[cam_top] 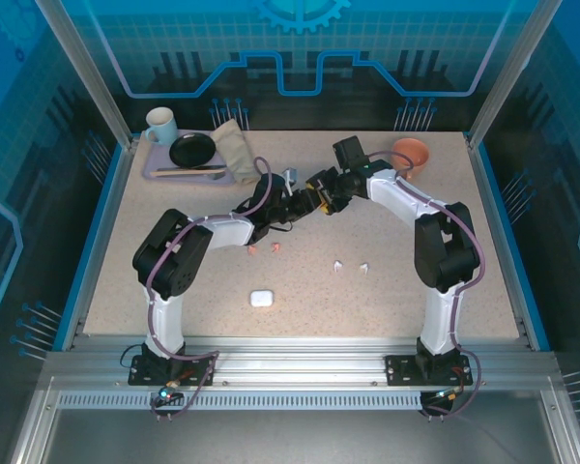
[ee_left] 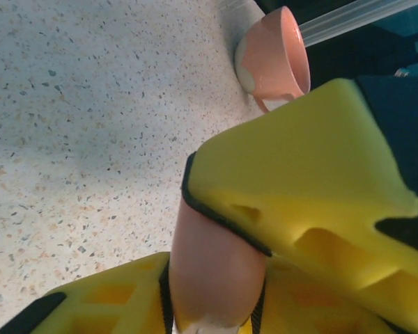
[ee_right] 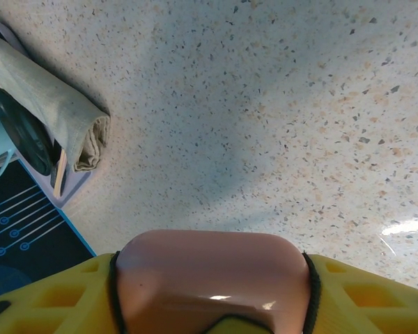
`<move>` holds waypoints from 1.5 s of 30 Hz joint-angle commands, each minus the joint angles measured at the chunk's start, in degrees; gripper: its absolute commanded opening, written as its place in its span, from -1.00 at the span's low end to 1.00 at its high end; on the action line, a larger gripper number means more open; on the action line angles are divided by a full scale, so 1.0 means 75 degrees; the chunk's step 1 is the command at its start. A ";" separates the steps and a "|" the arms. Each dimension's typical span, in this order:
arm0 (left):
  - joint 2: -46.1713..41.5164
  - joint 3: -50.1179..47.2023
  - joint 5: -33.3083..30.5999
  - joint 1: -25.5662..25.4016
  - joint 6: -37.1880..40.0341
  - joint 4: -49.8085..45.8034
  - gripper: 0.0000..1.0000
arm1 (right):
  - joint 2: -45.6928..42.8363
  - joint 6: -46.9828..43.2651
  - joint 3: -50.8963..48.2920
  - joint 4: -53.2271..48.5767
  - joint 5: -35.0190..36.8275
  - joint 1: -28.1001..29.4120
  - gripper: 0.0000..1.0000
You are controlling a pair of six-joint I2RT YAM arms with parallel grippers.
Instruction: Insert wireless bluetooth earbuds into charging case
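A salmon-pink charging case (ee_right: 212, 275) hangs above the middle of the table, and the right gripper holds it. My right gripper (ee_right: 212, 296) is shut on its narrow sides. My left gripper (ee_left: 212, 299) is closing on the case (ee_left: 212, 261) from the other end, its black pads touching both sides; one yellow right finger (ee_left: 313, 174) lies over it. From above, the left gripper (cam_top: 303, 206) and the right gripper (cam_top: 321, 197) meet tip to tip. Two pink earbuds (cam_top: 264, 249) and two white earbuds (cam_top: 351, 266) lie on the table. A white case (cam_top: 261, 299) sits nearer the front.
A pink mug (cam_top: 411, 153) stands at the back right, close behind the right arm. At the back left a tray (cam_top: 164, 172) carries a mug (cam_top: 160, 124), a black plate (cam_top: 192, 149) and a folded cloth (cam_top: 234, 150).
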 commanded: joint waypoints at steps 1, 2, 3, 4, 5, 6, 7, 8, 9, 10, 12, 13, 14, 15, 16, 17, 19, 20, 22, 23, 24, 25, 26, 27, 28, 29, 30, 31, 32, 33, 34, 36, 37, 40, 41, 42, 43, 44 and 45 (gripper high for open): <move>0.0164 0.0296 0.0003 -0.0028 -0.0026 0.0200 -0.43 | 0.0001 0.0027 -0.0092 -0.0094 -0.0271 -0.0086 -0.22; 0.0172 0.0308 0.0004 -0.0026 -0.0024 0.0201 -0.48 | -0.0013 0.0038 -0.0102 -0.0094 -0.0281 -0.0093 -0.22; 0.0181 0.0326 0.0007 -0.0027 -0.0028 0.0201 -0.56 | -0.0015 0.0037 -0.0114 -0.0084 -0.0278 -0.0087 -0.22; 0.0184 0.0326 0.0003 -0.0027 -0.0020 0.0201 -0.62 | -0.0021 0.0049 -0.0118 -0.0081 -0.0270 -0.0096 -0.22; 0.0184 0.0332 0.0007 -0.0025 -0.0032 0.0201 -0.72 | -0.0026 0.0059 -0.0126 -0.0071 -0.0281 -0.0103 -0.22; 0.0173 0.0331 0.0004 -0.0026 -0.0043 0.0204 -0.77 | -0.0043 0.0078 -0.0119 -0.0059 -0.0284 -0.0114 -0.21; 0.0162 0.0331 0.0015 -0.0026 -0.0046 0.0201 -0.81 | -0.0047 0.0085 -0.0123 -0.0049 -0.0297 -0.0130 -0.18; 0.0150 0.0332 0.0026 -0.0028 -0.0048 0.0180 -0.85 | -0.0056 0.0094 -0.0106 -0.0047 -0.0298 -0.0152 -0.16; 0.0129 0.0330 0.0038 -0.0028 -0.0035 0.0136 -0.86 | -0.0078 0.0096 -0.0073 -0.0036 -0.0291 -0.0188 -0.11; 0.0106 0.0320 0.0047 -0.0017 -0.0006 0.0084 -0.87 | -0.0094 0.0078 -0.0050 -0.0045 -0.0286 -0.0212 -0.02; 0.0024 0.0282 0.0084 -0.0028 0.0049 -0.0025 -0.92 | -0.0160 0.0012 0.0034 -0.0017 -0.0300 -0.0330 0.30; -0.0031 0.0257 0.0103 -0.0022 0.0079 -0.0099 -0.93 | -0.0239 -0.0028 0.0038 0.0026 -0.0281 -0.0391 0.43; -0.0109 0.0218 0.0146 -0.0014 0.0139 -0.0196 -0.93 | -0.0353 -0.0092 0.0024 0.0085 -0.0241 -0.0494 0.53; -0.0202 0.0194 0.0203 -0.0007 0.0214 -0.0356 -0.94 | -0.0484 -0.0186 -0.0005 0.0152 -0.0184 -0.0599 0.59; -0.0307 0.0160 0.0266 0.0001 0.0305 -0.0499 -0.94 | -0.0629 -0.0354 -0.0031 0.0200 -0.0161 -0.0705 0.65; -0.0437 0.0086 0.0371 0.0019 0.0446 -0.0660 -0.95 | -0.0753 -0.0547 -0.0035 0.0172 -0.0125 -0.0797 0.68; -0.0773 -0.0028 0.0631 0.0099 0.0790 -0.1051 -0.99 | -0.1011 -0.1043 -0.0134 0.0163 -0.0138 -0.0979 0.71; -0.0955 -0.0091 0.0849 0.0167 0.0993 -0.1286 -1.00 | -0.1171 -0.1408 -0.0269 0.0271 -0.0217 -0.1079 0.72; -0.1342 -0.0157 0.1342 0.0346 0.1471 -0.1787 -1.00 | -0.1523 -0.2137 -0.0793 0.0759 -0.0407 -0.1217 0.72; -0.1545 -0.0171 0.1667 0.0476 0.1700 -0.2050 -1.00 | -0.1739 -0.2550 -0.1143 0.1194 -0.0536 -0.1280 0.72; -0.1705 -0.0166 0.2055 0.0616 0.1887 -0.2283 -1.00 | -0.1978 -0.2948 -0.1594 0.1745 -0.0708 -0.1310 0.71; -0.1843 -0.0153 0.2388 0.0735 0.2024 -0.2458 -1.00 | -0.2156 -0.3321 -0.1957 0.2186 -0.0948 -0.1325 0.71; -0.1972 -0.0117 0.2838 0.0888 0.2158 -0.2696 -1.00 | -0.2364 -0.3770 -0.2364 0.2789 -0.1306 -0.1325 0.70; -0.2097 -0.0083 0.3209 0.1006 0.2301 -0.2901 -1.00 | -0.2554 -0.4142 -0.2707 0.3304 -0.1654 -0.1327 0.69; -0.2183 -0.0037 0.3465 0.1108 0.2424 -0.3111 -1.00 | -0.2693 -0.4444 -0.2991 0.3681 -0.1978 -0.1317 0.68; -0.2259 0.0030 0.3693 0.1210 0.2593 -0.3373 -1.00 | -0.2818 -0.4655 -0.3263 0.4042 -0.2274 -0.1323 0.67; -0.2306 0.0126 0.3847 0.1256 0.2734 -0.3580 -1.00 | -0.2867 -0.4798 -0.3411 0.4245 -0.2530 -0.1320 0.66; -0.2335 0.0239 0.3968 0.1294 0.2886 -0.3836 -1.00 | -0.2876 -0.4928 -0.3492 0.4431 -0.2857 -0.1319 0.64; -0.2335 0.0374 0.4049 0.1319 0.3028 -0.4080 -1.00 | -0.2838 -0.4966 -0.3537 0.4605 -0.3103 -0.1316 0.62; -0.2324 0.0473 0.4091 0.1320 0.3140 -0.4239 -1.00 | -0.2797 -0.4945 -0.3567 0.4742 -0.3286 -0.1276 0.61; -0.2290 0.0567 0.4170 0.1320 0.3202 -0.4358 -1.00 | -0.2737 -0.4905 -0.3563 0.4947 -0.3476 -0.1232 0.60; -0.2220 0.0721 0.4225 0.1320 0.3215 -0.4446 -1.00 | -0.2619 -0.4936 -0.3439 0.5083 -0.3704 -0.1070 0.58; -0.2184 0.0777 0.4234 0.1320 0.3214 -0.4469 -1.00 | -0.2552 -0.5013 -0.3302 0.5040 -0.3738 -0.0958 0.57; -0.2128 0.0876 0.4224 0.1320 0.3190 -0.4460 -1.00 | -0.2350 -0.5251 -0.2931 0.4739 -0.3744 -0.0637 0.55; -0.2114 0.0904 0.4212 0.1319 0.3191 -0.4463 -1.00 | -0.2266 -0.5321 -0.2810 0.4596 -0.3729 -0.0553 0.54; -0.2107 0.0928 0.4210 0.1320 0.3187 -0.4478 -1.00 | -0.2187 -0.5353 -0.2730 0.4531 -0.3737 -0.0502 0.53; -0.2101 0.0952 0.4210 0.1315 0.3191 -0.4490 -1.00 | -0.2109 -0.5343 -0.2685 0.4535 -0.3755 -0.0456 0.51; -0.2101 0.0970 0.4200 0.1319 0.3170 -0.4478 -1.00 | -0.2027 -0.5336 -0.2658 0.4569 -0.3796 -0.0411 0.50; -0.2090 0.0983 0.4201 0.1314 0.3185 -0.4476 -1.00 | -0.1977 -0.5348 -0.2640 0.4571 -0.3814 -0.0380 0.49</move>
